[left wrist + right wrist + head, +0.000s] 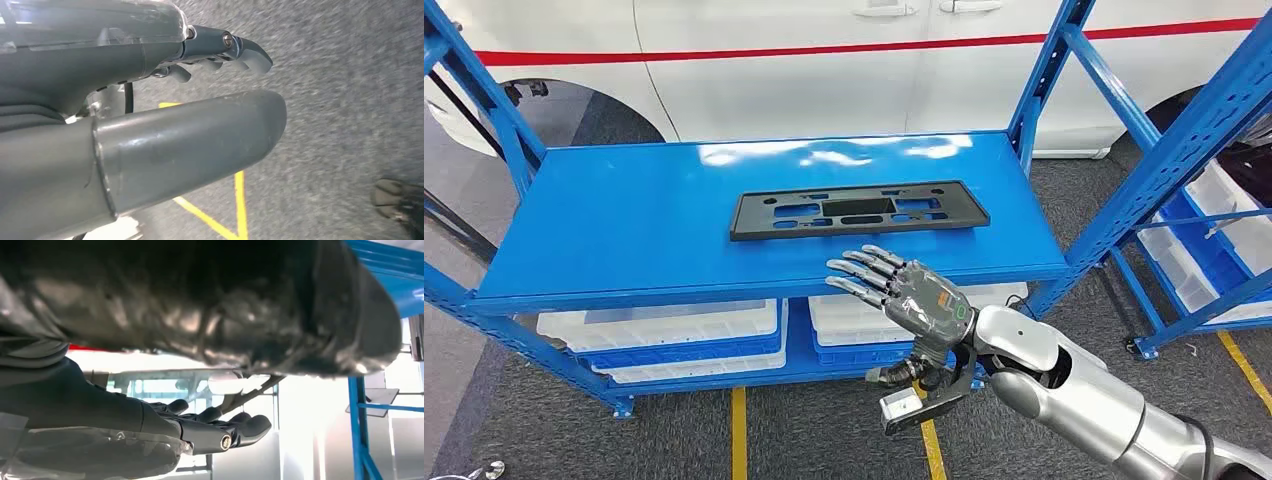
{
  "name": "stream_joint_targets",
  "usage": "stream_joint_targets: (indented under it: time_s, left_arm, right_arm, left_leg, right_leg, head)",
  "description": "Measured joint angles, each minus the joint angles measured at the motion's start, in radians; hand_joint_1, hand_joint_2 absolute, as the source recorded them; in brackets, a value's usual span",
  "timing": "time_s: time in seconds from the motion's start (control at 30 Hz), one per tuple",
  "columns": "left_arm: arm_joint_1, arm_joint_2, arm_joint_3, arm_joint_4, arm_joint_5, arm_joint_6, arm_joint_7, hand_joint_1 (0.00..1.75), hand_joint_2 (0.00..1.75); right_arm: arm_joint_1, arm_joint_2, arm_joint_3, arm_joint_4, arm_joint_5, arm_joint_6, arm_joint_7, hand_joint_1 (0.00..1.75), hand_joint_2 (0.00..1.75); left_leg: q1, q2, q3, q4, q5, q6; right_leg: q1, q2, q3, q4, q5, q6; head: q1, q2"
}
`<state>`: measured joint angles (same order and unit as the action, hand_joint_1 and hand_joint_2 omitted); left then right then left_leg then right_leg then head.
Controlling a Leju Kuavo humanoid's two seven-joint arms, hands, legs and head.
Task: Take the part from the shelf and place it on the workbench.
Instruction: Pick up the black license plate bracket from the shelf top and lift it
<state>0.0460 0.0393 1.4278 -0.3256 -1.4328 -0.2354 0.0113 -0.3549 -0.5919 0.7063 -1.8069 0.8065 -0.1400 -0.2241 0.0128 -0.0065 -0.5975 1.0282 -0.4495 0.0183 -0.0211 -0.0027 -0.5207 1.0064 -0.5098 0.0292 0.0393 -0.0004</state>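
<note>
Head view, my right hand: my right hand [911,293] is held flat with its fingers stretched out and apart, holding nothing, its fingertips at the front edge of the blue shelf [624,230].
Head view, the part: the black part [858,210] lies flat on the shelf just beyond my fingertips, its long side across my reach, not touched.
Head view, step: I judge I am at the reach, with the grasp not yet made.
Head view, how to do it well: the part looks thin and flat, so I should slide my fingers under its near edge or pinch that edge rather than press down from above. Gripping near the middle of its length should keep it from tipping.
Left wrist view, my left hand: my left hand [150,100] hangs over grey floor with yellow lines; nothing shows in it, but I cannot tell how its fingers are set.
Right wrist view, my right hand: the dark fingers [220,422] lie straight and side by side, nothing between them and the thumb.
Right wrist view, risk: the blue upright [357,430] stands well off beyond my fingertips, so I should lift straight back towards myself.
</note>
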Motion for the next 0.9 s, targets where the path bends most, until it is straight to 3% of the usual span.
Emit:
stream_joint_targets:
  time_s: [0.07,0.13,0.2,0.23,0.27,0.33,0.4,0.43,0.53,0.57,0.6,0.7,0.73,0.77,0.8,0.83,0.9]
  left_arm:
    - [0.0,-0.001,0.003,-0.003,-0.004,-0.001,-0.002,0.0,0.0]
    - [-0.001,-0.004,0.01,-0.008,-0.012,-0.003,-0.003,0.0,0.0]
    - [-0.002,-0.008,0.019,-0.013,-0.02,-0.004,-0.003,0.0,0.0]
    - [-0.001,-0.009,0.023,-0.015,-0.024,-0.004,-0.003,0.0,0.0]
    - [-0.001,-0.01,0.027,-0.016,-0.028,-0.006,-0.003,0.0,0.0]
    - [-0.002,-0.012,0.031,-0.019,-0.032,-0.008,-0.002,0.0,0.0]
    - [-0.004,-0.016,0.036,-0.021,-0.034,-0.011,-0.002,0.0,0.0]
    - [-0.005,-0.018,0.038,-0.022,-0.037,-0.012,-0.002,0.0,0.0]
    - [-0.008,-0.021,0.046,-0.028,-0.046,-0.016,-0.004,0.0,0.0]
    - [-0.009,-0.023,0.047,-0.03,-0.049,-0.017,-0.005,0.0,0.0]
    - [-0.01,-0.023,0.048,-0.032,-0.052,-0.017,-0.006,0.0,0.0]
    - [-0.011,-0.024,0.05,-0.036,-0.058,-0.018,-0.01,0.0,0.0]
    - [-0.011,-0.024,0.051,-0.037,-0.06,-0.018,-0.01,0.0,0.0]
    - [-0.01,-0.024,0.051,-0.037,-0.061,-0.018,-0.011,0.0,0.0]
    - [-0.009,-0.024,0.052,-0.038,-0.062,-0.018,-0.011,0.0,0.0]
    - [-0.008,-0.024,0.053,-0.039,-0.063,-0.018,-0.011,0.0,0.0]
    - [-0.01,-0.025,0.055,-0.041,-0.065,-0.018,-0.011,0.0,0.0]
  right_arm:
    - [0.004,0.004,-0.008,0.001,-0.006,0.001,0.0,0.0,0.0]
    - [0.012,0.01,-0.024,0.004,-0.015,0.003,0.0,0.0,0.87]
    - [0.021,0.018,-0.036,0.009,-0.019,0.005,0.001,0.0,1.75]
    - [0.025,0.023,-0.04,0.013,-0.02,0.009,0.003,0.0,1.75]
    - [0.028,0.03,-0.043,0.017,-0.02,0.014,0.007,0.0,1.75]
    - [0.028,0.045,-0.049,0.023,-0.02,0.027,0.018,0.0,1.75]
    - [0.024,0.058,-0.054,0.029,-0.021,0.037,0.026,0.0,1.75]
    - [0.022,0.064,-0.055,0.032,-0.022,0.041,0.03,0.0,1.31]
    - [0.014,0.089,-0.056,0.045,-0.028,0.051,0.039,0.0,1.31]
    - [0.009,0.097,-0.056,0.049,-0.029,0.053,0.04,0.0,1.75]
    - [0.004,0.105,-0.056,0.054,-0.029,0.053,0.04,0.0,1.75]
    - [-0.011,0.123,-0.056,0.071,-0.028,0.055,0.038,0.0,1.75]
    - [-0.013,0.128,-0.056,0.076,-0.028,0.056,0.038,0.0,1.75]
    - [-0.013,0.132,-0.056,0.082,-0.028,0.056,0.038,0.0,1.75]
    - [-0.015,0.135,-0.056,0.086,-0.028,0.056,0.037,0.0,1.75]
    - [-0.018,0.139,-0.056,0.091,-0.028,0.057,0.037,0.0,1.75]
    - [-0.028,0.146,-0.056,0.1,-0.028,0.057,0.035,0.0,1.75]
  left_leg:
    - [0.002,0.0,0.004,-0.003,-0.001,0.007]
    - [0.002,0.0,0.01,-0.007,-0.004,0.019]
    - [-0.002,0.0,0.015,-0.007,-0.01,0.027]
    - [-0.005,0.0,0.02,-0.007,-0.014,0.029]
    - [-0.009,-0.001,0.027,-0.007,-0.018,0.03]
    - [-0.015,-0.002,0.044,-0.007,-0.03,0.03]
    - [-0.02,-0.004,0.056,-0.007,-0.04,0.026]
    - [-0.02,-0.004,0.056,-0.007,-0.043,0.022]
    - [-0.018,-0.002,0.062,-0.013,-0.049,0.006]
    - [-0.018,-0.001,0.061,-0.002,-0.058,0.001]
    - [-0.018,-0.001,0.05,0.027,-0.075,-0.004]
    - [-0.009,0.0,-0.05,0.205,-0.147,-0.019]
    - [-0.006,0.0,-0.08,0.246,-0.151,-0.024]
    - [-0.003,0.0,-0.093,0.252,-0.134,-0.028]
    - [0.001,0.001,-0.086,0.218,-0.098,-0.031]
    - [0.005,0.001,-0.063,0.152,-0.052,-0.034]
    - [0.004,0.001,-0.018,0.043,-0.002,-0.032]
  right_leg:
    - [-0.001,0.0,-0.008,0.024,-0.015,0.003]
    - [-0.002,0.001,-0.06,0.126,-0.065,0.008]
    - [0.0,0.001,-0.142,0.265,-0.111,0.008]
    - [0.0,0.001,-0.17,0.301,-0.109,0.006]
    - [0.001,0.001,-0.18,0.298,-0.086,0.002]
    - [0.009,0.001,-0.143,0.183,0.004,-0.015]
    - [0.018,0.001,-0.095,0.068,0.056,-0.033]
    - [0.021,0.0,-0.083,0.041,0.06,-0.039]
    - [0.02,0.002,-0.07,0.018,0.056,-0.043]
    - [0.016,0.001,-0.061,0.008,0.057,-0.046]
    - [0.012,0.0,-0.051,-0.002,0.057,-0.049]
    - [0.01,-0.003,-0.037,-0.008,0.05,-0.054]
    - [0.009,-0.003,-0.034,-0.007,0.046,-0.053]
    - [0.009,-0.003,-0.031,-0.005,0.041,-0.052]
    - [0.008,-0.003,-0.026,-0.002,0.035,-0.049]
    - [0.006,-0.003,-0.021,0.003,0.027,-0.045]
    - [0.007,-0.001,-0.017,0.015,0.011,-0.034]
  head:
    - [0.0,0.0]
    - [0.001,0.0]
    - [0.0,0.0]
    - [0.0,0.0]
    - [0.0,0.0]
    - [0.0,0.0]
    - [0.001,0.0]
    - [0.001,0.0]
    - [0.002,0.0]
    - [0.002,0.0]
    - [0.002,0.0]
    - [0.001,0.0]
    - [0.001,0.0]
    - [0.001,0.0]
    - [0.001,0.0]
    - [0.001,0.0]
    - [0.001,0.0]
